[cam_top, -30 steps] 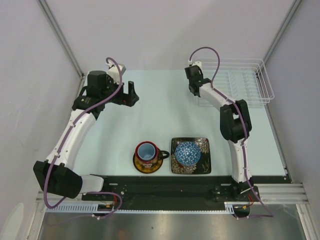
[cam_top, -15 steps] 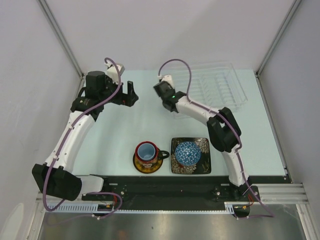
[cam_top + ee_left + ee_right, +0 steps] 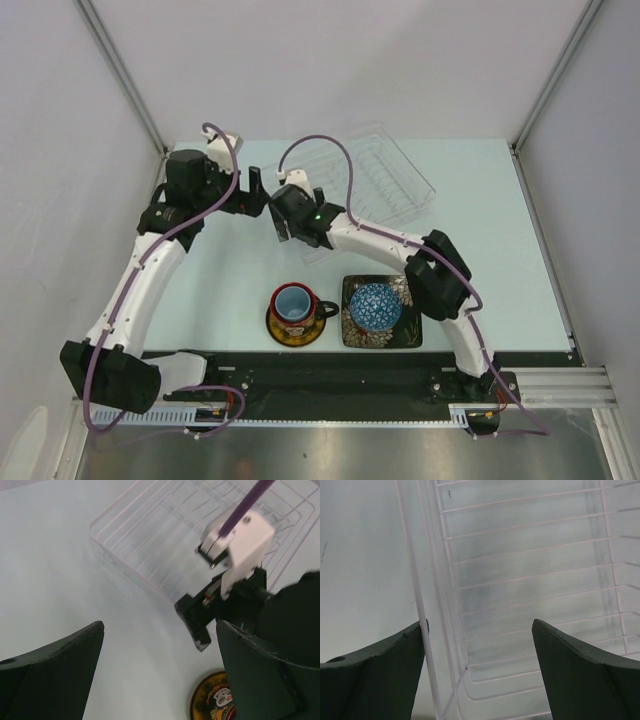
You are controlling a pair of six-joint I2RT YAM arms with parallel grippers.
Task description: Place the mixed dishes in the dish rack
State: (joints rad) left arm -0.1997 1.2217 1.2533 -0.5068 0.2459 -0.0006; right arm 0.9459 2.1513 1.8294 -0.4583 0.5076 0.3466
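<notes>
the dish rack (image 3: 375, 180) is lying askew at the table's (image 3: 500, 250) far middle, my right gripper (image 3: 477, 625) straddling its wall. nearer me, the cup (image 3: 294, 302) is sitting in the mug (image 3: 326, 309) on the saucer (image 3: 296, 336); just right, the bowl (image 3: 376, 306) is resting on the plate (image 3: 410, 332).

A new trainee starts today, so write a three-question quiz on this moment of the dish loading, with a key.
1. True or false: the small blue-patterned bowl sits on the square black plate.
2. How do the right gripper's jaws stand? A: open, with the dish rack's wall between them. B: shut on the bowl. C: shut on nothing.
3. Fill in: the black mug stands on the ____.
Key: 1 true; 2 A; 3 the yellow-and-dark saucer.
</notes>
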